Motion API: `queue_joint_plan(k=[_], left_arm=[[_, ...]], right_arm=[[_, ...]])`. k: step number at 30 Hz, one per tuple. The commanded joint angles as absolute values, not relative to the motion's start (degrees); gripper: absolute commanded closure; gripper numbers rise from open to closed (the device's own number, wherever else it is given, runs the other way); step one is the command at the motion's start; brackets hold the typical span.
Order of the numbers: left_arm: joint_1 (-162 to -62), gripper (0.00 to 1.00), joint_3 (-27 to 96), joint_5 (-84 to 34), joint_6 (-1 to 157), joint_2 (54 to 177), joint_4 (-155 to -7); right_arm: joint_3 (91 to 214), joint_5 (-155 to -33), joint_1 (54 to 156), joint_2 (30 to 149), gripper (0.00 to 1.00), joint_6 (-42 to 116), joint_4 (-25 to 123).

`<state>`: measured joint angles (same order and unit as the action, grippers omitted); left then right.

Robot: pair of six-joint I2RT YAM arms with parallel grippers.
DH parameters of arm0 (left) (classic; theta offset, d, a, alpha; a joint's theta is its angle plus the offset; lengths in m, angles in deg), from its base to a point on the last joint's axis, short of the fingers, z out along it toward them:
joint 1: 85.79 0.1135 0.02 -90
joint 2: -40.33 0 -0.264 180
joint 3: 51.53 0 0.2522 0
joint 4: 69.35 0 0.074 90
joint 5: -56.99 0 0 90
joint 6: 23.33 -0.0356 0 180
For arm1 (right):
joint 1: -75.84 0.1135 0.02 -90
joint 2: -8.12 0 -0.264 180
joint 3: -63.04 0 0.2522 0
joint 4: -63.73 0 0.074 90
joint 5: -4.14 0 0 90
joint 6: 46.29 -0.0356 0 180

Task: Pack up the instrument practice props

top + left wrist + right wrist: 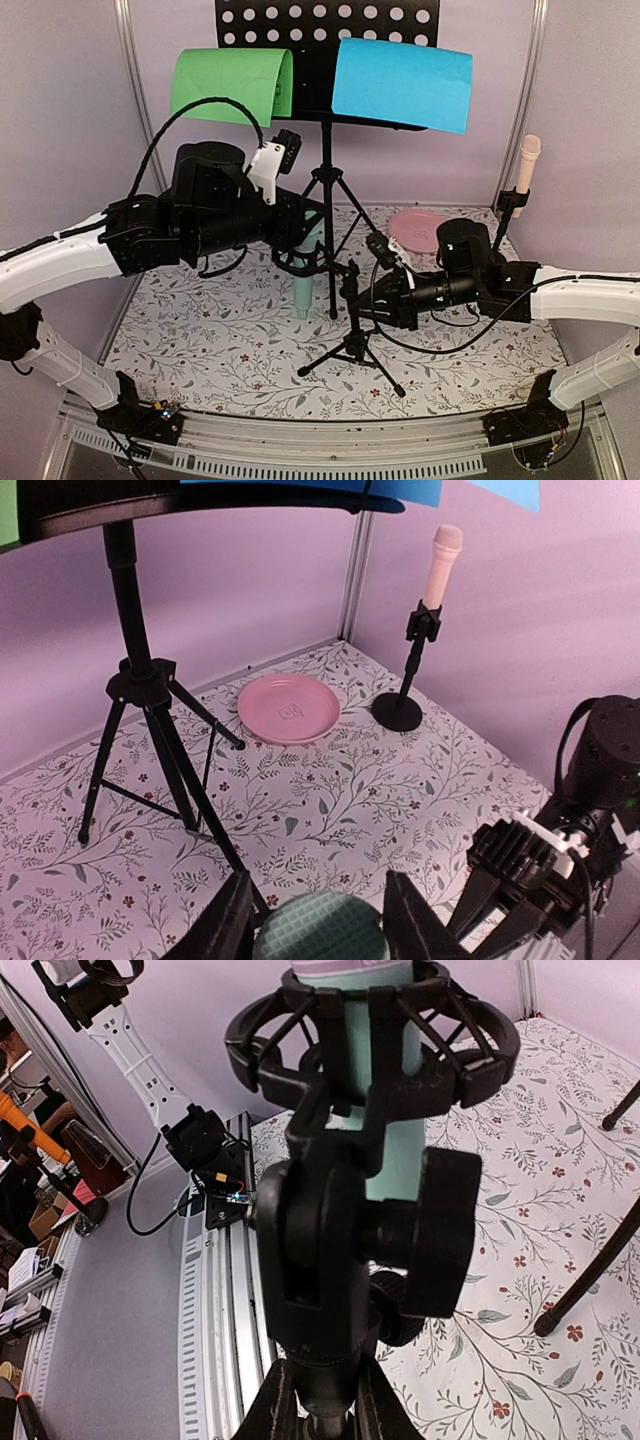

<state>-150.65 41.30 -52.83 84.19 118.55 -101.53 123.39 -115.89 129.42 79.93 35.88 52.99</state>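
Note:
The black perforated music rack (325, 25) stands on its tripod legs (150, 690) at the back, holding a green sheet (230, 85) and a blue sheet (400, 85). The mint microphone (303, 290) sits upright in the shock mount of a small black tripod support (352, 350). My left gripper (318, 900) is shut on the mint microphone's head (318, 932). My right gripper (322, 1400) is shut on the stem of that support (340, 1210). A pink microphone (443, 560) stands in its round-based support (405, 705) at the back right.
A round pink plate (290, 708) lies between the rack's tripod and the pink microphone. Lilac walls with metal corner posts close the back and sides. The aluminium rail (215, 1290) runs along the near table edge.

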Motion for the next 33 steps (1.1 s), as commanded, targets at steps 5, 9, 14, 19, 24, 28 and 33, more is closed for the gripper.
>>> queue_joint_plan(k=[5, 9, 14, 19, 24, 28, 33], left_arm=[[-151.02, 0.59, 45.43, -51.13, 84.14, 116.56, -100.94], [-150.99, 0.58, 46.37, -52.18, 83.71, 116.29, -100.92], [-151.01, 0.58, 47.02, -52.91, 83.26, 116.51, -101.21], [-151.09, 0.57, 46.54, -52.96, 83.96, 116.92, -101.24], [-151.59, 0.57, 45.82, -52.96, 85.51, 117.49, -101.22], [-151.94, 0.57, 47.88, -52.99, 85.63, 118.78, -101.22], [-152.04, 0.56, 53.02, -53.65, 84.23, 120.72, -102.07]], right_arm=[[127.37, -117.32, 129.77, 83.16, 1.0, 33.56, 52.25], [127.85, -118.21, 130.15, 83.77, 1.0, 34.19, 51.56], [128.05, -118.46, 130.42, 84.14, 1.0, 35.24, 50.74], [127.82, -118.33, 130.57, 83.17, 1.0, 35.75, 50.34], [126.27, -118.31, 130.8, 81.02, 1.0, 36.6, 50.64], [124.72, -117.55, 131.38, 79.16, 1.0, 38.46, 50.17], [122.15, -116.86, 131.68, 76.8, 1.0, 39.74, 49.47]])
